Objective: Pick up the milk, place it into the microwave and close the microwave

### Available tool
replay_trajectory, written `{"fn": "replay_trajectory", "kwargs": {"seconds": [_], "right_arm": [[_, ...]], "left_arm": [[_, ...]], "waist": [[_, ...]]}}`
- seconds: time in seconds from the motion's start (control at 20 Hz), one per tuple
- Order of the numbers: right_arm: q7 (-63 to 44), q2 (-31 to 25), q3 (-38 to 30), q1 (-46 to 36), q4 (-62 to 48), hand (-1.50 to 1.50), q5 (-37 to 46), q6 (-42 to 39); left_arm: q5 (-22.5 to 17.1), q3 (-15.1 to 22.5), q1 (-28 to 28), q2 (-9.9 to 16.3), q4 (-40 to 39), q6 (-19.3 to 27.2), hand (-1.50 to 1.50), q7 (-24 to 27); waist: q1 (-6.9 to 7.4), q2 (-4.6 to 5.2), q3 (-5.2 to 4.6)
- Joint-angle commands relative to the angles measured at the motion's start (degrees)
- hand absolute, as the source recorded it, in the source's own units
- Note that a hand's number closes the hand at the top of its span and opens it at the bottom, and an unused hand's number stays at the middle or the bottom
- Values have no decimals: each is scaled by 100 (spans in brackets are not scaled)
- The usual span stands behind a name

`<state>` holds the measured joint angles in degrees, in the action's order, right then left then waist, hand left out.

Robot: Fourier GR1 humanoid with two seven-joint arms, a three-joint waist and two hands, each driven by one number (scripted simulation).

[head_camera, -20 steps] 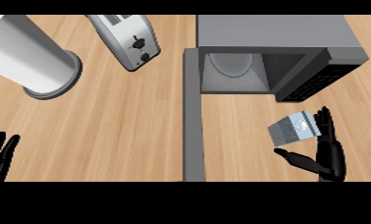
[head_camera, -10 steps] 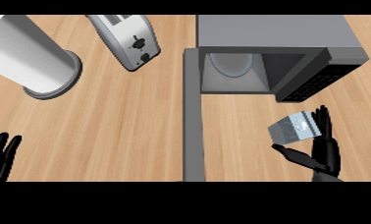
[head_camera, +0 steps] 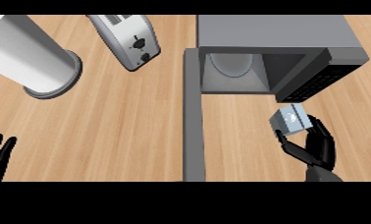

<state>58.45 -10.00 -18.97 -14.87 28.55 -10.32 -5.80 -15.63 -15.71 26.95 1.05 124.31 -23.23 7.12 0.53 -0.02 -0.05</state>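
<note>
Two black hands over a wooden counter (head_camera: 130, 129). Right hand (head_camera: 316, 147) low on the right side, fingers (head_camera: 321, 132) and thumb curled round the milk (head_camera: 292, 120), a small grey-blue carton. Milk held just in front of the microwave (head_camera: 275, 46), below its dark button panel and near the right corner, not inside yet. Microwave wide open, with a round pale plate (head_camera: 232, 63) inside on the floor of it. Grey microwave door (head_camera: 193, 120) swung out toward the bottom of the view, seen edge-on as a long grey strip. Left hand (head_camera: 6, 152) only peeking in at the far left edge, fingers up and straight, holding nothing. Silver toaster (head_camera: 127, 41) lying at a slant near the top, left of the microwave and apart from it. Big shiny round can-like thing (head_camera: 36, 61) at the far left, standing on the counter, well apart from the milk
</note>
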Motion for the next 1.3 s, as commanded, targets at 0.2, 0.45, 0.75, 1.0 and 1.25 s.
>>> {"fn": "replay_trajectory", "kwargs": {"seconds": [0.2,0.45,0.75,1.0,1.25], "right_arm": [[-148,158,374,134,519,150,-116,-896],[-488,403,899,347,1015,150,71,-996],[-1041,423,1368,369,2007,150,165,-1080],[-2098,694,1906,1432,4031,150,158,-773],[-3193,991,2685,1934,5555,150,198,108]], "left_arm": [[159,30,-263,-101,-114,95,-150,-121],[-35,-284,-58,-4,-224,-105,-150,180],[-513,-487,-7,111,262,-39,-150,-355],[-393,-598,-48,158,-144,-296,-150,-1],[-343,-504,102,-54,-95,-305,-150,14]], "waist": [[-49,-3,4],[-35,-9,1],[-49,-14,2],[-79,-19,-1],[-65,-16,0]]}}
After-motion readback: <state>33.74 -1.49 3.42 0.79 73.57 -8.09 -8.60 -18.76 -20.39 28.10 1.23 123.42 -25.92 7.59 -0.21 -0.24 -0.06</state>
